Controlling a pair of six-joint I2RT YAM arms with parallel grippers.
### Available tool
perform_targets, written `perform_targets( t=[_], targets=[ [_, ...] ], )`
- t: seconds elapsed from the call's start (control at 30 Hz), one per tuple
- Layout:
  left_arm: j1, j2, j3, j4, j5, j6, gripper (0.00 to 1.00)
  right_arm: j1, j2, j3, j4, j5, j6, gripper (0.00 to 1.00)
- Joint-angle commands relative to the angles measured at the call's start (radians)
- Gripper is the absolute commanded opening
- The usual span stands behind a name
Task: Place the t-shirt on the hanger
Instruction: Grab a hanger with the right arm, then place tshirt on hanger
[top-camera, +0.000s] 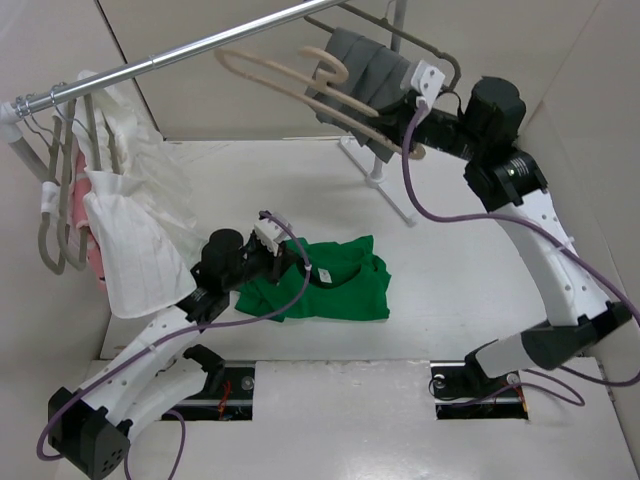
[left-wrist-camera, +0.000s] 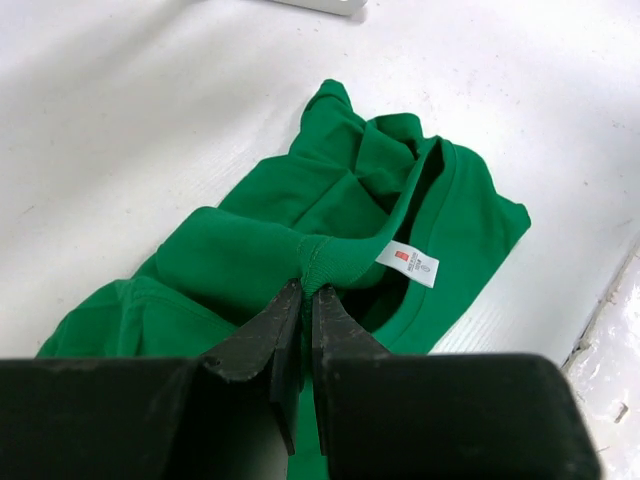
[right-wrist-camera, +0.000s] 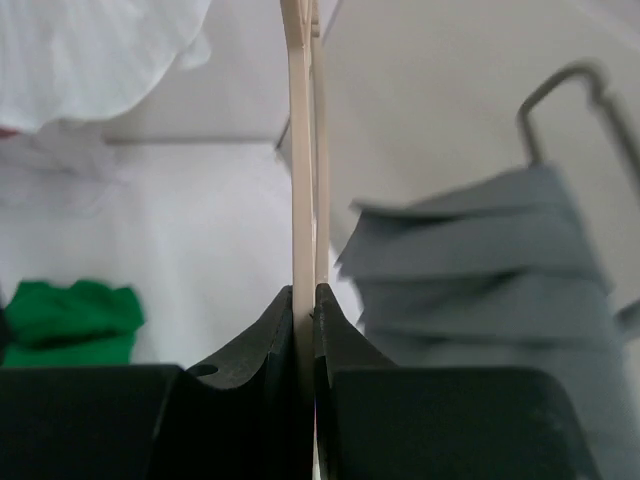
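The bright green t-shirt (top-camera: 335, 285) lies crumpled on the white table in front of the left arm. My left gripper (top-camera: 297, 262) is shut on its ribbed collar (left-wrist-camera: 322, 258), just left of the white neck label (left-wrist-camera: 408, 263). High at the back right, my right gripper (top-camera: 408, 108) is shut on the beige hanger (top-camera: 335, 65), which it holds up with the hook free near the metal rail. In the right wrist view the hanger's thin cream edge (right-wrist-camera: 300, 150) runs straight up from between the pinching jaws (right-wrist-camera: 307, 292). The t-shirt (right-wrist-camera: 70, 320) shows far below on the left.
A metal rail (top-camera: 200, 45) crosses the top. Grey hangers with white and pink garments (top-camera: 120, 220) hang at its left end. A grey pleated cloth (top-camera: 365, 65) on a grey hanger hangs right beside the beige hanger, close to my right gripper. White walls enclose the table.
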Motion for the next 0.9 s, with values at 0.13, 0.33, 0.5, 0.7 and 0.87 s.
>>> perform_targets(
  t=[0.13,0.33,0.5,0.7,0.87],
  targets=[
    [0.002,0.045,0.092,-0.01,-0.079,-0.063,0.0,-0.018,-0.318,-0.381,-0.271,0.115,-0.059,0.0],
    [0.002,0.163,0.195,-0.109,-0.19,-0.063,0.0,-0.027,-0.605,-0.585,-0.613,0.117,-0.06,0.0],
    [0.011,0.268,0.285,-0.191,-0.222,-0.051,0.0,-0.027,-0.734,-0.628,-0.79,0.127,-0.023,0.0],
    [0.011,0.324,0.319,-0.2,-0.231,-0.03,0.0,-0.027,-0.841,-0.644,-0.882,0.118,0.022,0.0],
    [0.011,0.324,0.352,-0.2,-0.198,0.001,0.0,-0.027,-0.887,-0.735,-0.807,0.132,0.046,0.0]
  ],
)
